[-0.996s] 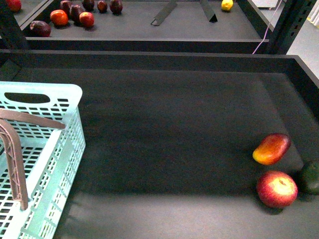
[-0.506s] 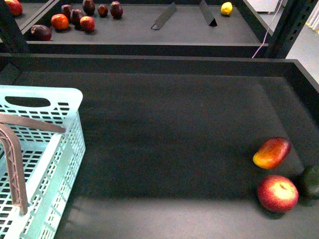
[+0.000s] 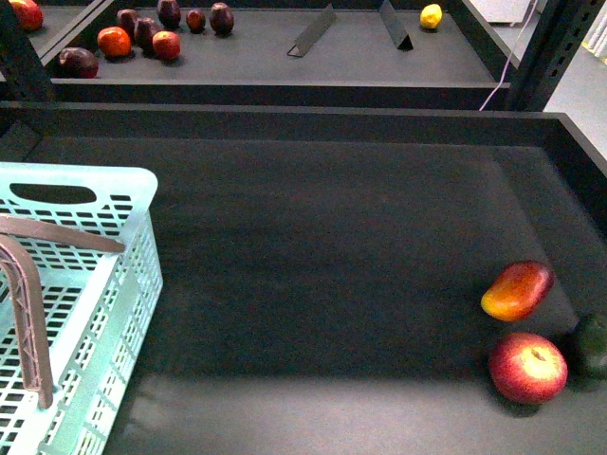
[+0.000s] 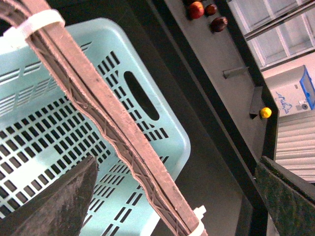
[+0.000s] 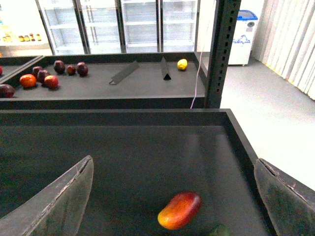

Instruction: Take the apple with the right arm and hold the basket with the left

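The red apple [image 3: 527, 367] lies on the dark tray near its front right corner, out of the right wrist view. The turquoise basket [image 3: 104, 284] stands at the front left, its brown handle [image 3: 24, 313] raised. In the left wrist view my left gripper [image 4: 177, 196] is open, its jaws spread either side of the brown handle [image 4: 103, 113] above the basket [image 4: 59, 132]. In the right wrist view my right gripper [image 5: 172, 196] is open and empty, above the tray. Neither arm shows in the front view.
A red-orange mango [image 3: 517, 289] lies just behind the apple; a dark green fruit [image 3: 592, 343] lies to the apple's right. The mango shows in the right wrist view [image 5: 180, 210]. The tray's raised wall [image 3: 579, 152] runs along the right. A back shelf [image 3: 247, 47] holds several fruits.
The front view shifted slightly between one second ago and half a second ago, so everything sits a little lower. Nothing on the tray has moved since.
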